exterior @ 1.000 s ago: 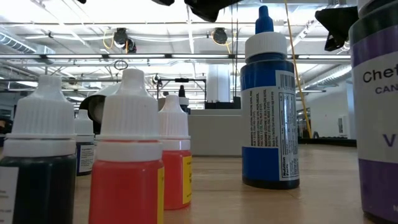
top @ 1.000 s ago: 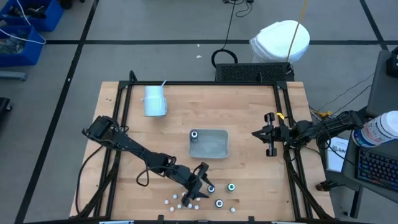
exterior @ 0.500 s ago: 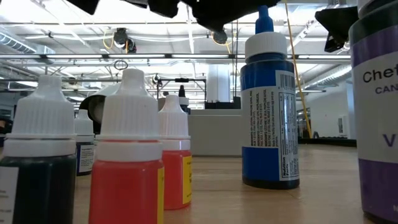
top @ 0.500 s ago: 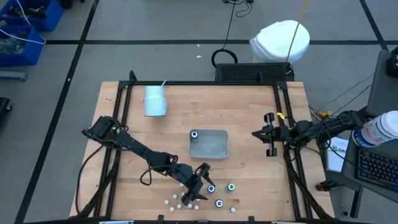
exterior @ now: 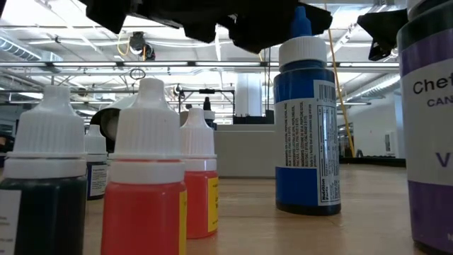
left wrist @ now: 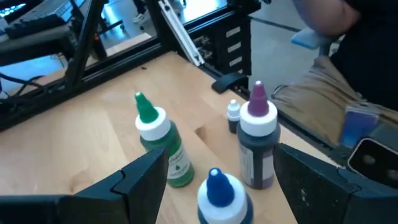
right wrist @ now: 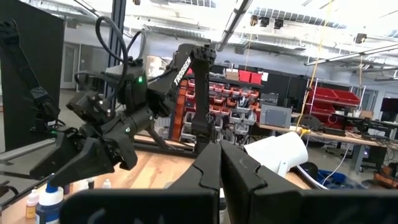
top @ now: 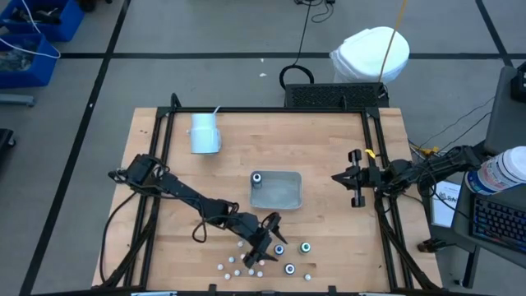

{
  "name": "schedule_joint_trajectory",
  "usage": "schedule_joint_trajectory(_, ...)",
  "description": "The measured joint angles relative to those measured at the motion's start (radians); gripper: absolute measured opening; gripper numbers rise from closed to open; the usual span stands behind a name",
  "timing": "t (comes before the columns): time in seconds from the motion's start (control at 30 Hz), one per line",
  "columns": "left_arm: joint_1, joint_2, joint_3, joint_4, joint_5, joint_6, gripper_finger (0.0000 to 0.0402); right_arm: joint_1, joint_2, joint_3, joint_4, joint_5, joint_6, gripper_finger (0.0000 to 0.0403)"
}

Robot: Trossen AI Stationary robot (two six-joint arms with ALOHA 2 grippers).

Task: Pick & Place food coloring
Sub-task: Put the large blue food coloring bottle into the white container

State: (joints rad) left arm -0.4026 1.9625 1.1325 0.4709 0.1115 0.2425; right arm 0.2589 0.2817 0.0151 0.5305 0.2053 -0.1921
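Three larger food coloring bottles stand upright near the table's near edge: blue-capped [top: 279, 249] [left wrist: 217, 193], green [top: 306, 246] [left wrist: 158, 146] and purple [top: 289, 268] [left wrist: 256, 146]. Several small white-capped bottles [top: 242, 265] [exterior: 145, 191] stand just to their left. One more bottle [top: 257, 178] stands in the grey tray [top: 279, 193]. My left gripper [top: 269, 233] [left wrist: 217, 180] hovers open over the blue-capped bottle, a finger on each side of its cap, touching nothing. My right gripper [top: 341, 177] [right wrist: 221, 162] waits shut near the table's right edge.
A white cup [top: 203, 133] lies near the far left corner. The grey tray sits mid-table, just beyond the bottles. The black frame rails [top: 374, 164] run along the table's sides. Bare wood lies between the tray and the right gripper.
My left gripper has come down and edged toward the blue-capped bottle; in the low view its dark body now fills much more of the top of the picture. The bottles have not moved.
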Motion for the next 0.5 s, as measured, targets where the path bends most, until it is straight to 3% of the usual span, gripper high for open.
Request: schedule_joint_trajectory(0.5, 0.021, 0.027, 0.000, -0.011, 0.002, -0.028, 0.0285, 0.000, 0.000, 0.000, 0.004, 0.000, -0.003, 0.0000)
